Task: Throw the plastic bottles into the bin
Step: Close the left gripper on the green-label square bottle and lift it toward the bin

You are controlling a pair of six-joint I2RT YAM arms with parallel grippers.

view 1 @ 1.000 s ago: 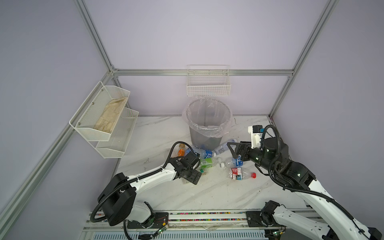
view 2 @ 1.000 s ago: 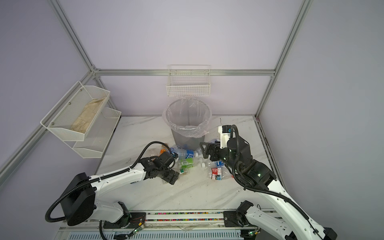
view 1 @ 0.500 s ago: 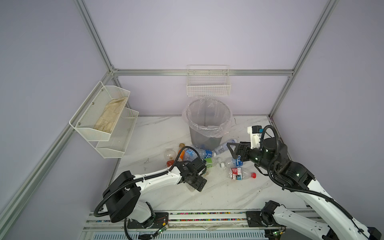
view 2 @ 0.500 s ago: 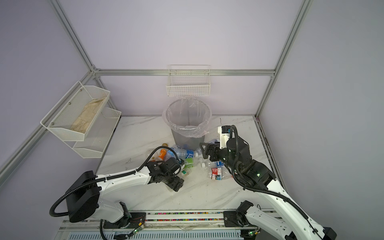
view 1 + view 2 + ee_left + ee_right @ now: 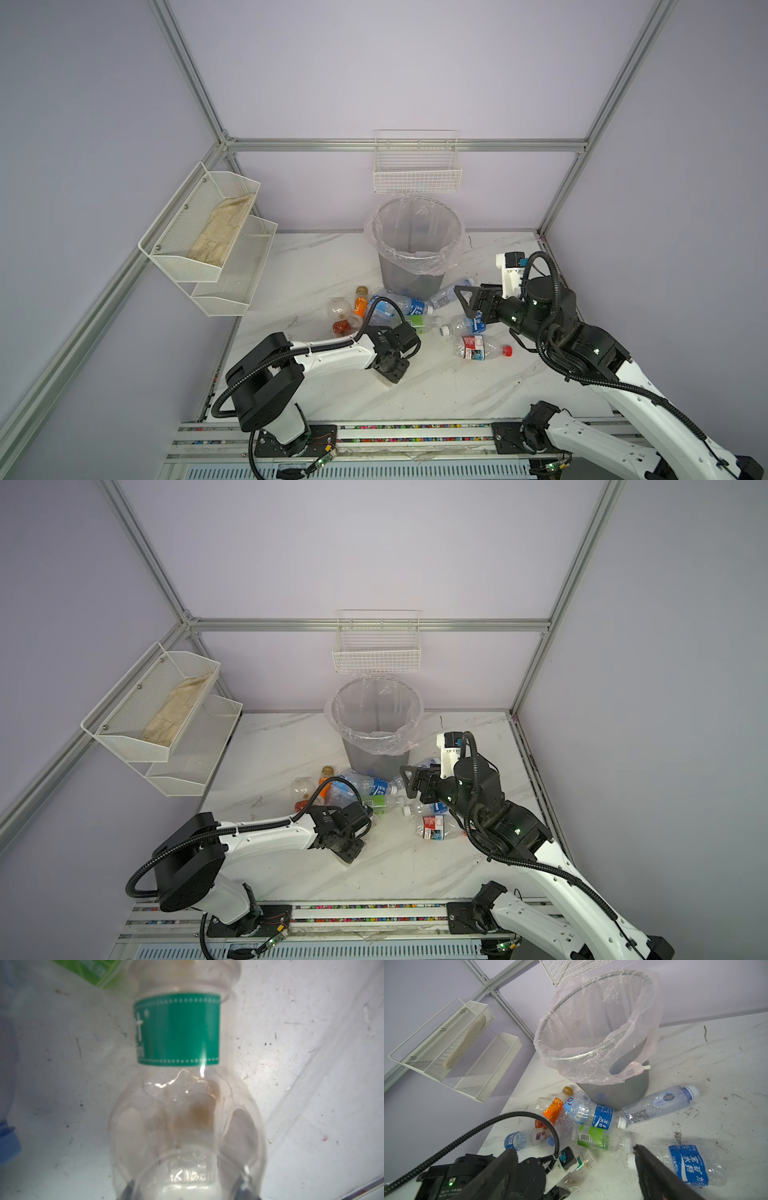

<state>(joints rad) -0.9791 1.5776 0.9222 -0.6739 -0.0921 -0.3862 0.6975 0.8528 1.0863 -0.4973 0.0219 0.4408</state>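
Note:
A clear bottle with a teal label and a beige cap [image 5: 178, 1028] [image 5: 586, 1160] lies on the marble table. My left gripper [image 5: 392, 372] [image 5: 348, 851] [image 5: 188, 1190] points straight down and is shut on its base end. Several other plastic bottles lie in front of the bin [image 5: 411, 282] [image 5: 374, 764] [image 5: 612, 1093]: a blue-labelled one [image 5: 411, 306], a green-labelled one [image 5: 417, 322] [image 5: 593, 1138], a red-capped one [image 5: 478, 348] and an orange one [image 5: 360, 303]. My right gripper [image 5: 467, 303] [image 5: 410, 782] [image 5: 573, 1150] hangs open and empty above the pile's right side.
A white wire basket [image 5: 417, 174] hangs on the back wall right above the bin. A two-tier mesh shelf [image 5: 208, 237] holding a cloth juts from the left wall. A crushed blue-labelled bottle [image 5: 687, 1167] lies under my right gripper.
My left gripper moved from the pile's left edge toward the front right, came down over the teal-labelled bottle and closed its jaws on it. The right arm stayed still.

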